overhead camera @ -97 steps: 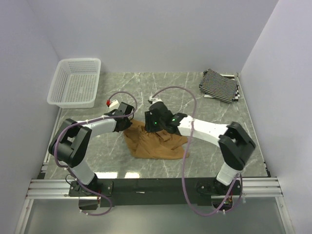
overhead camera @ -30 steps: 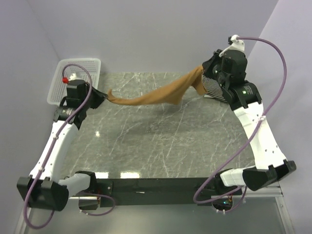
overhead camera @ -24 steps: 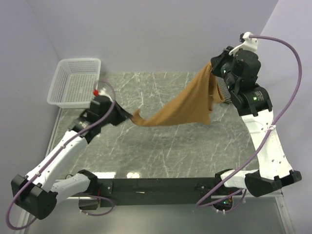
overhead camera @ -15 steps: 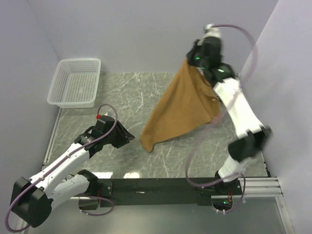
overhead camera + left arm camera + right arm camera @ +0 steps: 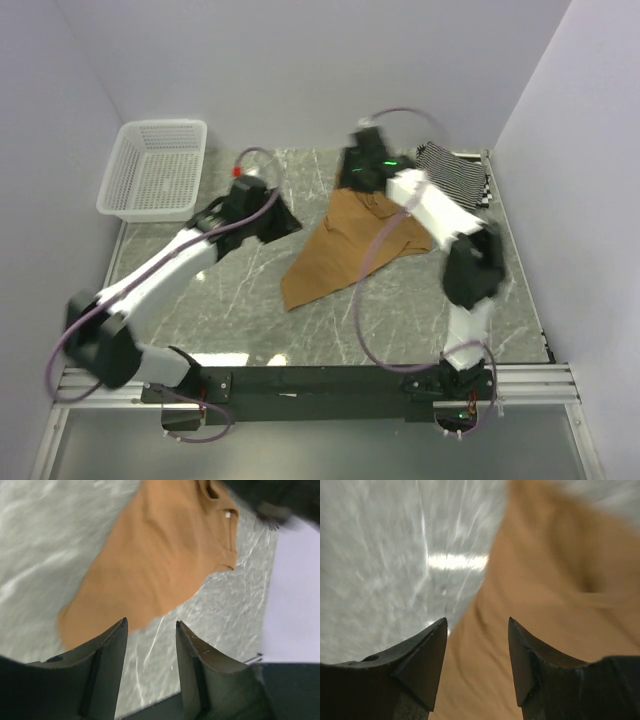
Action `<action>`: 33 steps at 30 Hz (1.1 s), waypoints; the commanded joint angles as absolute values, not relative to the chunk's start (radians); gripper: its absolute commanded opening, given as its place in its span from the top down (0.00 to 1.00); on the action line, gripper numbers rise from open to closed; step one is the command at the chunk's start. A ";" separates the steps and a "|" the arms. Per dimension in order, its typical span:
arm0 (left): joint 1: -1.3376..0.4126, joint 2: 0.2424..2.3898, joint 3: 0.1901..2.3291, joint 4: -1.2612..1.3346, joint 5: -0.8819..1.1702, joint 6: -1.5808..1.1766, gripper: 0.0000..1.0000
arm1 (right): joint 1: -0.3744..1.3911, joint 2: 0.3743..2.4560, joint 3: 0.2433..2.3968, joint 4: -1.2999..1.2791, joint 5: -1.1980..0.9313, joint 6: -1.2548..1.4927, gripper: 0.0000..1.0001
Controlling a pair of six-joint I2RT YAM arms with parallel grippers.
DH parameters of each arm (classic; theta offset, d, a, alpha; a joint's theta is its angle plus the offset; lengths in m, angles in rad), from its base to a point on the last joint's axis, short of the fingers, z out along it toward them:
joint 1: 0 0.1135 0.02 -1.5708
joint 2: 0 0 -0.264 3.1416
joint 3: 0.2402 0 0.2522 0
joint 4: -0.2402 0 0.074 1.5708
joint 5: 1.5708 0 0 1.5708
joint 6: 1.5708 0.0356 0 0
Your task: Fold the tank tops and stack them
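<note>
A plain tan-brown tank top (image 5: pixel 352 248) lies spread and slightly rumpled on the marble table, right of centre. A folded black-and-white striped tank top (image 5: pixel 456 174) rests at the back right corner. My left gripper (image 5: pixel 286 222) hovers just left of the tan top, open and empty; in the left wrist view its fingers (image 5: pixel 150 626) frame bare table with the tan top (image 5: pixel 160 555) beyond them. My right gripper (image 5: pixel 359 180) is over the tan top's far end, open; its wrist view looks down between the fingers (image 5: pixel 477 623) onto the tan fabric (image 5: pixel 560 585), blurred.
A white plastic mesh basket (image 5: pixel 155 168) stands at the back left corner. Walls close in the table at the back and both sides. The right arm's links (image 5: pixel 470 265) rise over the table's right part.
The tan top was stretched in the air between both shut grippers. The left let go first, the right swung it down and released it, and it now lies on the table. Both grippers opened.
</note>
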State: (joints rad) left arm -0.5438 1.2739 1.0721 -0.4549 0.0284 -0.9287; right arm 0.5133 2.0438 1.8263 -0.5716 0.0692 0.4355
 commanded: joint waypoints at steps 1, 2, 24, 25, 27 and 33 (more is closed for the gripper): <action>-0.607 1.492 1.233 -0.445 0.003 -0.761 0.52 | 0.289 1.613 1.595 -0.451 0.179 0.575 0.41; -0.636 1.534 1.268 -0.442 0.003 -0.752 0.52 | 0.247 1.550 1.522 -0.430 0.187 0.592 0.41; -0.994 2.349 2.045 -0.284 -0.406 -0.457 0.53 | -0.126 0.996 0.882 -0.307 -0.045 0.644 0.49; -0.997 2.353 2.036 -0.263 -0.417 -0.450 0.53 | -0.126 0.983 0.876 -0.307 -0.046 0.644 0.49; -1.011 2.359 2.013 -0.192 -0.464 -0.407 0.53 | -0.127 0.973 0.873 -0.310 -0.037 0.647 0.50; -1.038 2.407 2.023 -0.083 -0.514 -0.319 0.53 | -0.126 0.933 0.847 -0.299 -0.060 0.657 0.50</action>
State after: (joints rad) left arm -1.0145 2.3863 2.0151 -0.2050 -0.4507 -0.3958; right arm -0.1226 0.9527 0.8532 -0.3340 -0.0460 0.6456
